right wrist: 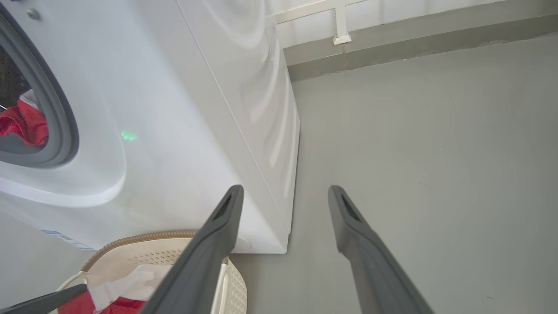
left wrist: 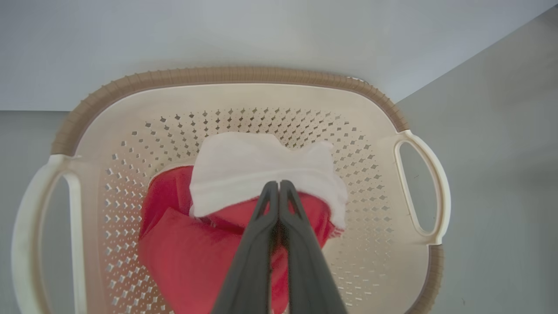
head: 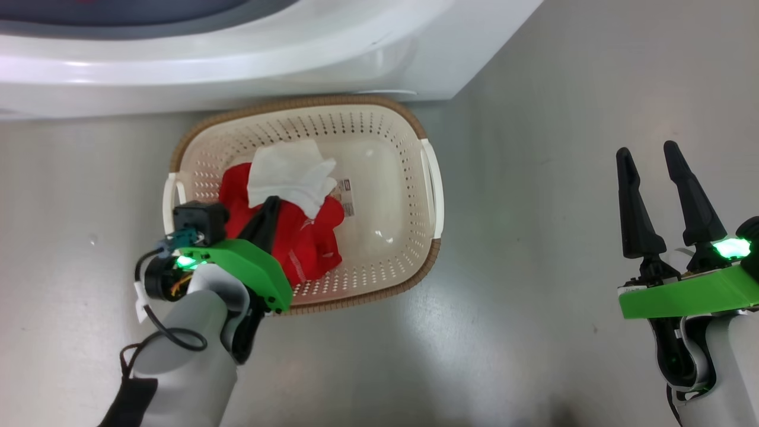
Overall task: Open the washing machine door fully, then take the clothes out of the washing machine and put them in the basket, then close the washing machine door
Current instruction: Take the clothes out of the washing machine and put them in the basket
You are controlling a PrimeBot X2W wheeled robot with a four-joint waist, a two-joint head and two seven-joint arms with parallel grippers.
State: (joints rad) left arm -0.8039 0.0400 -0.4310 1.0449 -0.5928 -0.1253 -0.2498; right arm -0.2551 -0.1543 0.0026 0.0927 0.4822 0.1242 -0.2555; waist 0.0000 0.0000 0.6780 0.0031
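Unloading step: part of the load is in, more to fetch.
Washing machine at 12, red piece in its drum. Basket at its foot holds clothes. Our left gripper has jaws pressed tight, tips over them. Right gripper at 4 has jaws wide, empty. Next, we reckon: reach into drum.

Sticker txt in basket unreadable

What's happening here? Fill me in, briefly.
The robot is emptying the washing machine into the basket on the floor in front of it. Its left gripper, shut, reaches down onto the red and white clothes lying in the basket. The right gripper hangs open and empty off to the side. A red garment is still inside the drum, so unloading isn't done.
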